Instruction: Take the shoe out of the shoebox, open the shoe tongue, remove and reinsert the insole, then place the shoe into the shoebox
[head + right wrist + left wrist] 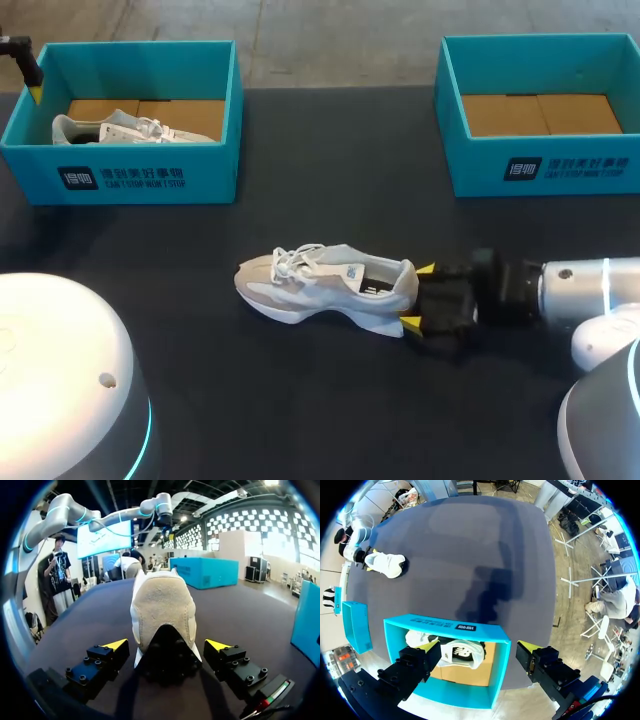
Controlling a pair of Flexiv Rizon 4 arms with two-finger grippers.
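Spanning the view, a dark table (330, 400) carries a teal left shoebox (150, 180) and right shoebox (560, 170), each with black print on its front wall. A pale shoe (320, 285) stands mid-table outside both, and a second shoe (110, 128) lies in the left shoebox. The right gripper (418, 296) is spread around the pale shoe's heel without clamping it. The left gripper (474, 647) hangs spread above the left shoebox.

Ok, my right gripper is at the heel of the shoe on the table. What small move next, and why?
Probably shut the right gripper on the heel. Its open fingers flank the shoe with gaps on both sides, so nothing steadies it yet for opening the tongue.
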